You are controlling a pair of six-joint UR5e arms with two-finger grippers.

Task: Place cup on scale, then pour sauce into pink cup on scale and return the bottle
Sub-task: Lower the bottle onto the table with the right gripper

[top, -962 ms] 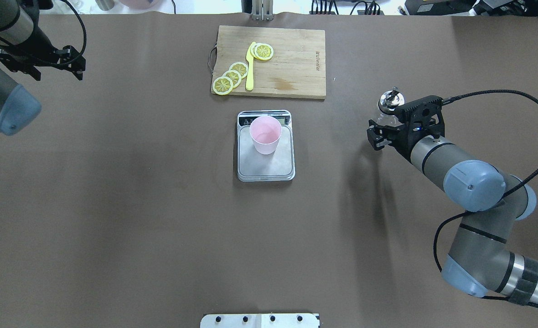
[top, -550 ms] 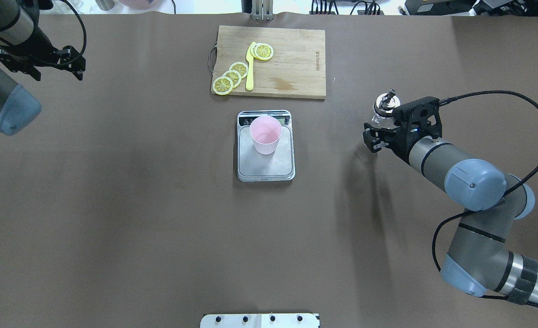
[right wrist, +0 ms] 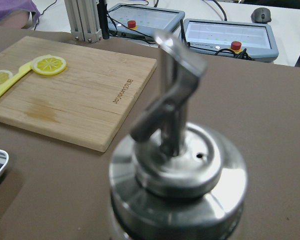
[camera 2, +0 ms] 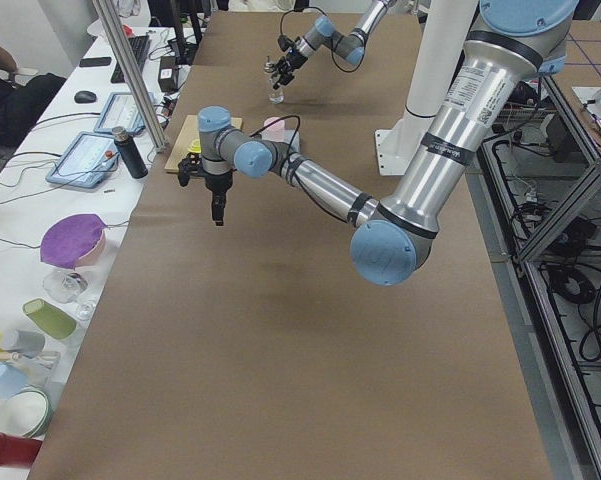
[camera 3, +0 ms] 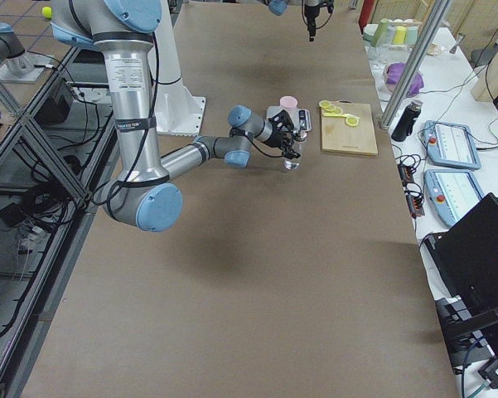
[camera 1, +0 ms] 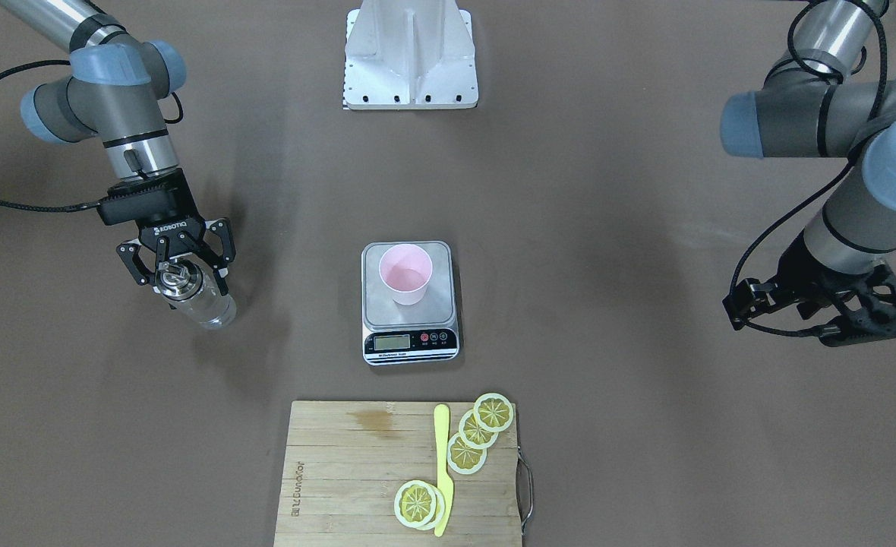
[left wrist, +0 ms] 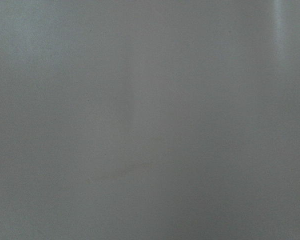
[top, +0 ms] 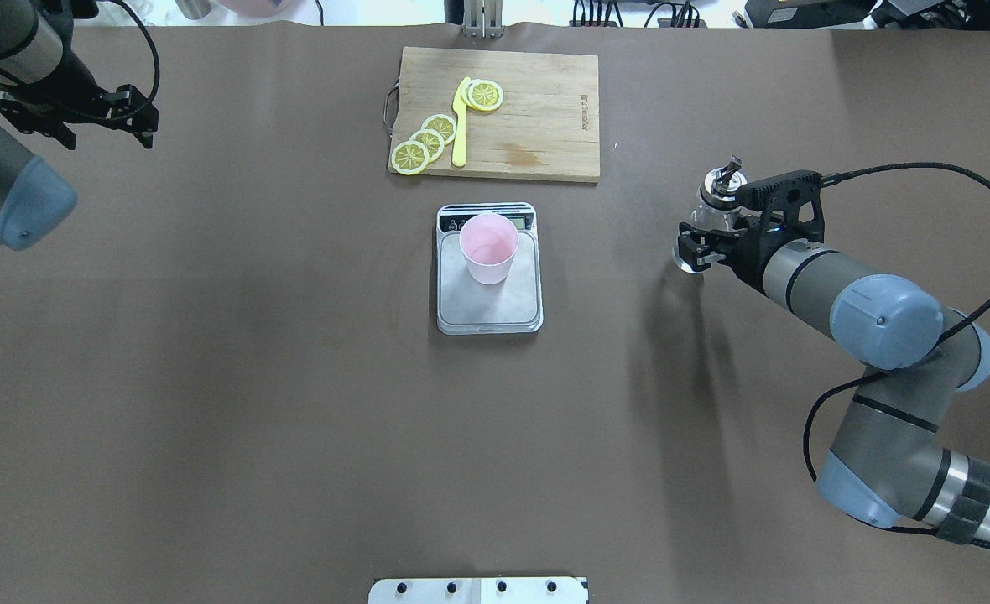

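Observation:
The pale pink cup (camera 1: 405,275) stands upright on the scale (camera 1: 410,343), at the middle of the table; both also show in the overhead view, the cup (top: 488,247) on the scale (top: 487,309). My right gripper (camera 1: 181,282) is shut on the clear glass bottle (camera 1: 206,305), well to the robot's right of the scale. The bottle's metal pourer cap (top: 720,186) points up and fills the right wrist view (right wrist: 177,170). I cannot tell whether the bottle's base touches the table. My left gripper (top: 109,113) hangs far off at the table's left end, holding nothing; its jaws are wide open.
A wooden cutting board (top: 537,109) with lemon slices (top: 428,138) and a yellow knife (top: 460,126) lies just beyond the scale. The robot's white base plate (camera 1: 410,53) is at the near edge. Brown table (top: 294,377) stretches between bottle and scale.
My right gripper with the bottle swayed a little to the left, then came back, and the wrist has turned slightly. The cup, scale and left arm have not moved.

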